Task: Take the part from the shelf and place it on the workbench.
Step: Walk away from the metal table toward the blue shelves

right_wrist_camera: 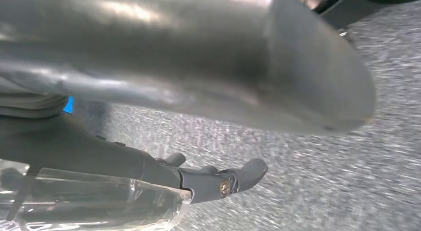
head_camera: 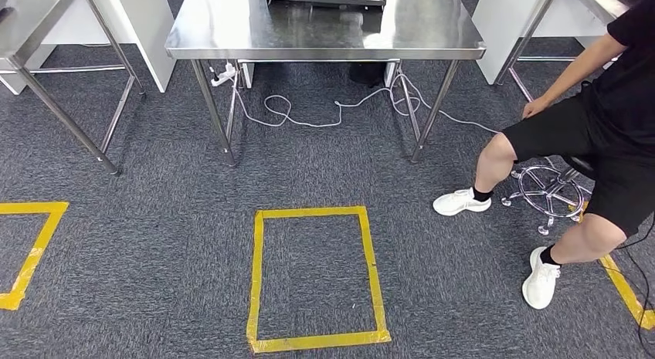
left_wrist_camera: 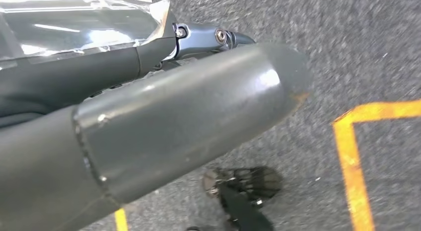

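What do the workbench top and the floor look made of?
Workbench: apparently stainless steel, brushed finish; soft glare and a thin folded edge on slim metal legs. Floor: short-pile grey carpet, matte and speckled, marked with yellow tape, probably vinyl, with scuffed edges.

This looks like a lab or test workshop. Grey carpet (head_camera: 178, 220) carries yellow tape rectangles (head_camera: 315, 278) in the lower middle of the frame. A bare steel table (head_camera: 232, 27) stands at top centre, loose white cables (head_camera: 324, 116) beneath it. At right a person (head_camera: 595, 135) sits on a rolling stool (head_camera: 548, 191).
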